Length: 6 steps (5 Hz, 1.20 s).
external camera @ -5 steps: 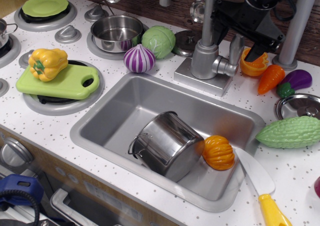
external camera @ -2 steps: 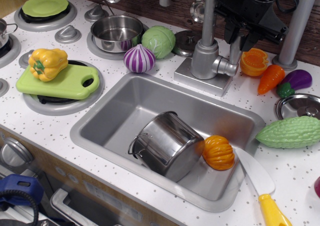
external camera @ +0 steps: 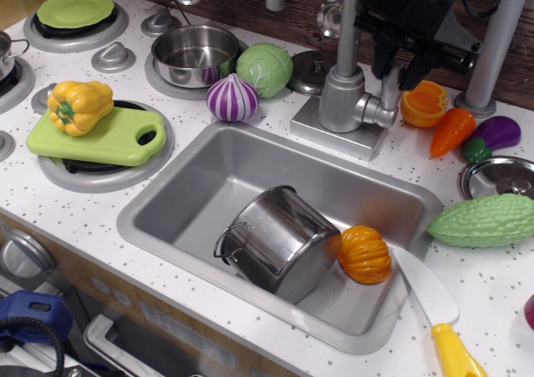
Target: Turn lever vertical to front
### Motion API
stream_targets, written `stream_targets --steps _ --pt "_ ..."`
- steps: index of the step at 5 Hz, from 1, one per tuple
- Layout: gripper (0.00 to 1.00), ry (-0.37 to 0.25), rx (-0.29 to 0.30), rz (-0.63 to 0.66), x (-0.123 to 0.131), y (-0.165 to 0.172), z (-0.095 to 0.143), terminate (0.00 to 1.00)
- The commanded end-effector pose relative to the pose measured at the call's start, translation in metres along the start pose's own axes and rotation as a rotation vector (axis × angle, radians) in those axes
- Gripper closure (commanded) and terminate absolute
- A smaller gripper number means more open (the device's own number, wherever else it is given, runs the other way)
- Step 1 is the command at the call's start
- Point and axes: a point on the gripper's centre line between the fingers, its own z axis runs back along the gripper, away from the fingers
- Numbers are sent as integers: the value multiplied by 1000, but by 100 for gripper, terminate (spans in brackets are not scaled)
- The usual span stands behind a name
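The lever is a small silver bar standing upright on a stubby hub at the right side of the faucet's round body. My black gripper hangs over it from above. Its two fingers stand apart, one on each side of the lever's top end. I cannot tell whether they touch it. The lever's tip is hidden behind the fingers.
The faucet spout pipe rises just left of the gripper. A thick grey pole stands to the right. An orange pepper half, a carrot and an eggplant lie right of the lever. The sink holds a tipped pot and a pumpkin.
The gripper has turned a little but barely moved, and is still over the lever's top. The lever still stands upright.
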Motion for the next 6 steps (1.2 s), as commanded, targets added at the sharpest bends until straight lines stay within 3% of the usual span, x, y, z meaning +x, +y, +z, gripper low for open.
stream_targets --steps 1,3,6 --pt "100 34 -61 21 -12 -6 10 0" --pt "100 23 -125 44 -29 -7 -11 0" --pt "100 -1 -127 33 -28 -7 -28 0"
